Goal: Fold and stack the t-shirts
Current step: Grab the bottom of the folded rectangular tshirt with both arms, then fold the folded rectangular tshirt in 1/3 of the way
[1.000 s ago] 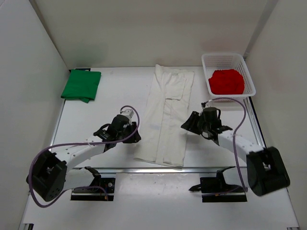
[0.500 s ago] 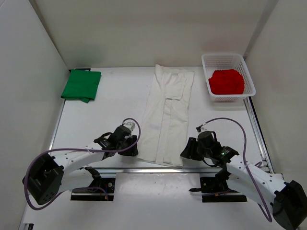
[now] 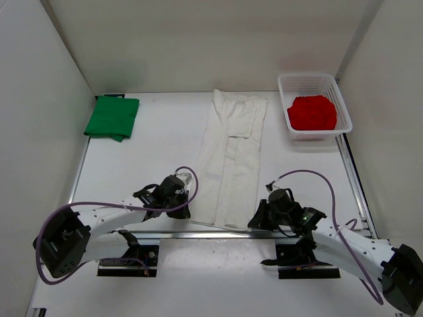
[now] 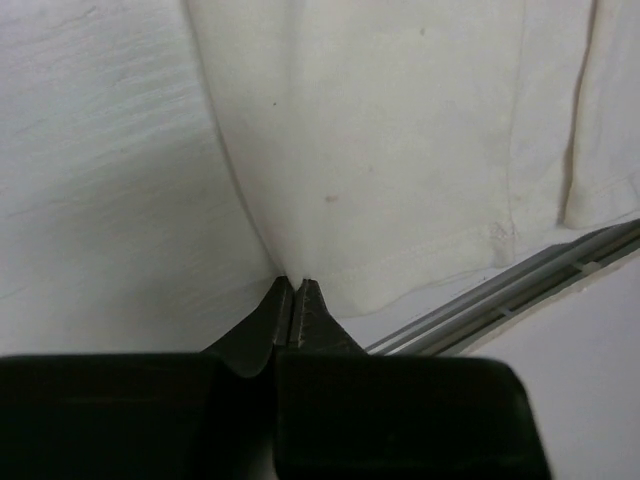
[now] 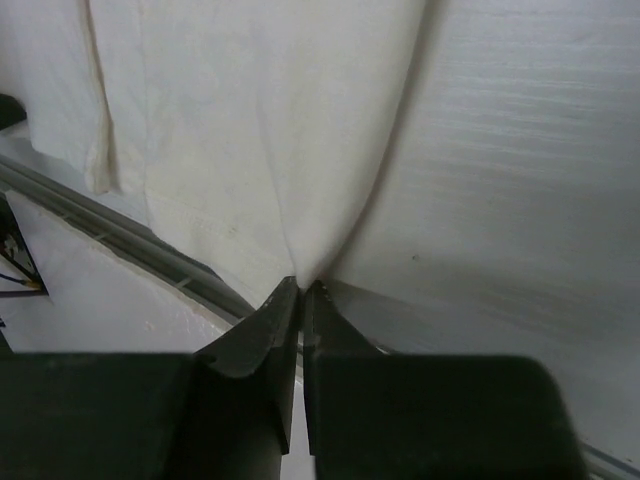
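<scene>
Now the left tool (image 4: 296, 284) and right tool (image 5: 303, 289) each pinch a near corner of the white t-shirt (image 3: 232, 155).

White arms (image 3: 112, 212), black hands (image 3: 188, 212) (image 3: 255, 222), purple cables (image 3: 305, 172)

Table (image 3: 152, 148): green shirt (image 3: 112, 117), white shirt (image 3: 232, 158), basket (image 3: 320, 134).

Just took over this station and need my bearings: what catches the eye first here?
The long white t-shirt, folded into a strip down the middle, with the left gripper and right gripper each pinched shut on a near corner. Then the colours: a folded green t-shirt far left, a red t-shirt bunched in the white basket far right.
</scene>
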Robot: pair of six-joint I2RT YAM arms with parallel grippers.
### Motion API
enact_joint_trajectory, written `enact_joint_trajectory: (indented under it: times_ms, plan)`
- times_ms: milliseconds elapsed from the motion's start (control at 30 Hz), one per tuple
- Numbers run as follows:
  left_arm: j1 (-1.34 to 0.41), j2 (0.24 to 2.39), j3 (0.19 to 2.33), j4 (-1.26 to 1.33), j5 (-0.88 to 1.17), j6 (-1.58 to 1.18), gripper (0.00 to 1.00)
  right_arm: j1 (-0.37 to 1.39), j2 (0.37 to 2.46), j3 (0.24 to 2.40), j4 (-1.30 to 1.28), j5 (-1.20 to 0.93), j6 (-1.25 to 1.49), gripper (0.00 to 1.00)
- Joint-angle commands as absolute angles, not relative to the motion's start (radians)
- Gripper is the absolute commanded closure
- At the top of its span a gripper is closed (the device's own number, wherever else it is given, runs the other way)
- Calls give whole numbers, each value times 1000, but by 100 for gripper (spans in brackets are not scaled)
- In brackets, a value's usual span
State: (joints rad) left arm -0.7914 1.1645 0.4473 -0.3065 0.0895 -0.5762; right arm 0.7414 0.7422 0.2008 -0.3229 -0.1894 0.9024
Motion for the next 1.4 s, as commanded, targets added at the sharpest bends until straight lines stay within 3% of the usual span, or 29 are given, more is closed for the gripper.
enact_joint_trajectory:
  times_ms: [0, 200, 333, 433, 567, 700, 900, 1167, 1300, 1367]
  plan:
    - [-793, 1105, 413, -377, 113, -575, 100, 799, 733, 228, -330, -201, 936, 100]
    - [-775, 878, 452, -592, 133, -609, 100, 953, 709, 331, -477, -130, 1006, 100]
    - [-727, 873, 553, -560, 176, -598, 100, 725, 738, 468, -508, -149, 803, 100]
    - [-700, 975, 665, -470, 109, -565, 100, 458, 816, 549, -427, -325, 663, 100]
    - [-566, 1205, 779, -304, 126, -548, 100, 287, 988, 679, -373, -340, 529, 100]
    - [-529, 1499, 1058, -241, 88, -520, 100, 160, 1184, 747, -267, -322, 515, 100]
    - [-477, 1820, 1377, -297, 72, -496, 100, 83, 1423, 871, -167, -360, 491, 100]
    - [-454, 2037, 1621, -351, 46, -502, 98, 43, 1681, 1031, -86, -376, 492, 100]
    - [-442, 2105, 1696, -368, 55, -506, 78, 54, 1791, 1130, -94, -388, 483, 98]
    - [-437, 2109, 1701, -370, 63, -514, 59, 61, 1807, 1160, -86, -383, 488, 91]
